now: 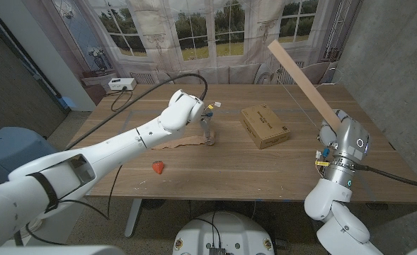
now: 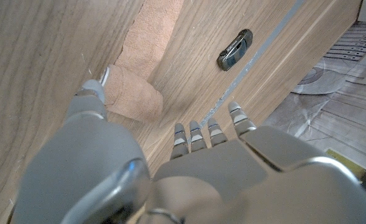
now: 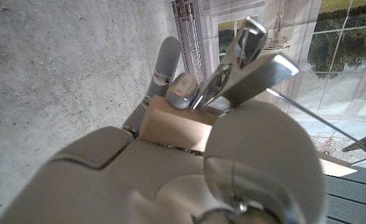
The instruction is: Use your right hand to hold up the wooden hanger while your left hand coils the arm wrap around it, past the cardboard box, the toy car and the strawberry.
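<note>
At near right, right hand (image 1: 330, 139) grips wooden hanger (image 1: 301, 78), bar angled up over table (image 1: 265, 166). Strawberry (image 1: 158, 167) front-left. Mid-table, left hand (image 1: 207, 122) is open beside arm wrap (image 2: 136, 93); cardboard box (image 1: 264, 126) beside.

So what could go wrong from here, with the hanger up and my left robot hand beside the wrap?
1. The left robot hand is open by the arm wrap's rolled end; held only there, the wrap may slip out on lifting.
2. The toy car lies beside the wrap; dragging the strip could knock it.
3. The right robot hand holds the wooden hanger low, at a tilt; it may pivot under wrap tension.
</note>
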{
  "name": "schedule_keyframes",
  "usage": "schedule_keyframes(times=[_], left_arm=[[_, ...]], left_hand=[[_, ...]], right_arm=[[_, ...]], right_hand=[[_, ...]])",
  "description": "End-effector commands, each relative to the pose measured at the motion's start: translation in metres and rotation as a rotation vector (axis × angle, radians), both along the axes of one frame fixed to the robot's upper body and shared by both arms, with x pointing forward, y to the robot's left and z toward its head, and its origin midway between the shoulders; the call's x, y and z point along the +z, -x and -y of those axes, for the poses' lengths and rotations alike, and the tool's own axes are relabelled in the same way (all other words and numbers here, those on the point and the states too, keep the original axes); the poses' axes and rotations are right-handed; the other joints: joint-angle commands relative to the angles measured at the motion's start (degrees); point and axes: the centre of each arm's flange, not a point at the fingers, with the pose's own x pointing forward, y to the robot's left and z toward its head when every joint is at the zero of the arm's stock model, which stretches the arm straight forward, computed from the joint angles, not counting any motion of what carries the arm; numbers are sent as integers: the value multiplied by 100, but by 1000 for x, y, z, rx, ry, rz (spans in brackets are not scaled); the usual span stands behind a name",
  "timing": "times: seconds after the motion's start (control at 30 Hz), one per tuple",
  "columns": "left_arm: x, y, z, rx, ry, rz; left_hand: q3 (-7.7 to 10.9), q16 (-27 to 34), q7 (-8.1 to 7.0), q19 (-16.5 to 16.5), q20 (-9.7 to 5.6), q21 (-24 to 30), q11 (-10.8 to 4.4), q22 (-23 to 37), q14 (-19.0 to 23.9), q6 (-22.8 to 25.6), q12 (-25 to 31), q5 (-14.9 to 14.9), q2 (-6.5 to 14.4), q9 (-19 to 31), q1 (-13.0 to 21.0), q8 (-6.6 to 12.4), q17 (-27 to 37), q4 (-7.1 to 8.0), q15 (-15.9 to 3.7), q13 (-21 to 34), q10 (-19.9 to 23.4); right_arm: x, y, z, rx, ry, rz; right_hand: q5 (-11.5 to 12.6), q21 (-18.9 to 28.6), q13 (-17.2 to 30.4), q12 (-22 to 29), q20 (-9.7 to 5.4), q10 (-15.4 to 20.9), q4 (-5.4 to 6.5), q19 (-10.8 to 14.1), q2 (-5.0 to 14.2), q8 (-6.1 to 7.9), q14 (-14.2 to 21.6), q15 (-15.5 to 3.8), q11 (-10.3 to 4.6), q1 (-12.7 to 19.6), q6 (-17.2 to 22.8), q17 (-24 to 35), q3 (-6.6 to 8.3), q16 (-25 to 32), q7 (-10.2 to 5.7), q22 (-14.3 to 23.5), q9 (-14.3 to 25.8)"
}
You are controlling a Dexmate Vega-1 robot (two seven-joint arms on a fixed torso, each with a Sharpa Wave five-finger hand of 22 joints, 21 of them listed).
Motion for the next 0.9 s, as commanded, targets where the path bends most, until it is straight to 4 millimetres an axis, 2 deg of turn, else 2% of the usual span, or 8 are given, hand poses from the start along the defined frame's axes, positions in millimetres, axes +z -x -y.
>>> schedule_keyframes(times=[0.03, 0.43, 0.53, 0.6, 0.7, 0.77, 0.83, 0.9], left_arm=[[-10, -9, 0, 32, -32, -2], [-18, -19, 0, -47, -19, -26], [-20, -20, 1, -58, -22, -28], [-22, -21, 1, -63, -19, -34], [-23, -23, 1, -68, -15, -30], [-23, -23, 1, -72, -14, -27], [-24, -22, 2, -74, -18, -24], [-25, -23, 2, -76, -18, -25]], left_hand=[[-74, 60, -8, 166, 26, 76, 21, 21, 125, -53, 51, 35, 60, 37, -20, 21, 31, 23, 46, 63, 5], [-149, 74, 35, 231, -120, 96, -29, 23, 213, 34, 130, 57, 136, 63, 3, 63, 39, 49, -107, 124, 68], [-124, 90, -5, 271, -154, 108, -97, 24, 282, 131, 192, 50, 264, 75, 60, 101, 43, 66, -178, 154, 154], [-62, 93, -65, 317, -184, 122, -163, 24, 340, 211, 241, 4, 438, 87, 165, 133, 39, 70, -232, 184, 202], [127, 78, 5, 356, -140, 126, -123, 22, 422, 248, 325, -259, 880, 104, 431, 147, 19, 56, -215, 249, 258], [182, 89, -1, 412, -150, 143, -193, 21, 504, 280, 393, -391, 991, 109, 525, 155, 2, 29, -248, 272, 384], [184, 79, -163, 483, -279, 161, -370, 16, 603, 429, 495, -601, 950, 106, 640, 211, -25, -55, -414, 299, 572], [196, 80, -204, 526, -295, 172, -402, 14, 671, 519, 543, -697, 949, 99, 713, 242, -36, -93, -450, 310, 656]], right_arm=[[4, -7, -4, 2, 7, -5], [5, -11, -10, -4, 6, -4], [5, -11, -11, -2, 7, -3], [5, -11, -11, -2, 8, -2], [5, -10, -11, -3, 9, -2], [5, -10, -11, -4, 10, -3], [6, -10, -11, -5, 15, -4], [6, -10, -11, -6, 16, -5]], right_hand=[[9, 68, 25, 71, -559, -25, -2, -33, 386, 60, 32, -69, -23, -361, 72, 23, 63, 333, 24, -8, -1], [2, 137, 24, 157, -561, -50, -8, -54, 382, 79, 37, -69, -21, -367, 75, 23, 85, 333, 27, -50, -31], [0, 150, 23, 176, -562, -56, -8, -58, 381, 81, 37, -69, -20, -369, 77, 23, 89, 333, 33, -63, -42], [-2, 158, 23, 188, -562, -59, -8, -62, 380, 83, 38, -69, -20, -370, 77, 23, 92, 333, 34, -70, -47], [-4, 174, 22, 206, -559, -65, -9, -60, 380, 87, 39, -69, -20, -373, 77, 23, 96, 333, 28, -82, -54], [-5, 184, 23, 220, -562, -69, -9, -63, 379, 89, 39, -68, -19, -375, 78, 23, 99, 333, 26, -90, -60], [-6, 192, 22, 230, -560, -72, -9, -64, 378, 91, 39, -68, -20, -376, 75, 23, 101, 333, 27, -97, -63], [-8, 198, 22, 239, -561, -76, -9, -66, 378, 93, 39, -68, -18, -377, 79, 23, 103, 333, 27, -104, -68]])
